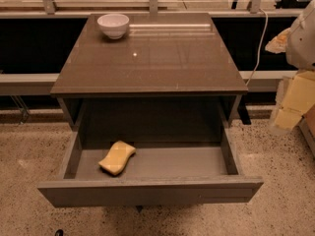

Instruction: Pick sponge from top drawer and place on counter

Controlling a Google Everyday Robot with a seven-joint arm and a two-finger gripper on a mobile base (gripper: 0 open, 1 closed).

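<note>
The pale-yellow sponge (117, 157) lies flat on the floor of the open top drawer (147, 193), toward its left side near the front panel. The glossy dark brown counter (162, 58) sits above it. My gripper (294, 102) with its yellowish fingers hangs at the far right edge of the view, above the level of the drawer opening, well to the right of the cabinet and far from the sponge. It holds nothing that I can see.
A white bowl (113, 24) stands at the counter's back left corner. A white cable (259, 43) hangs down behind the cabinet's right side. A metal railing (152, 1) runs behind. Speckled floor (280, 205) surrounds the cabinet.
</note>
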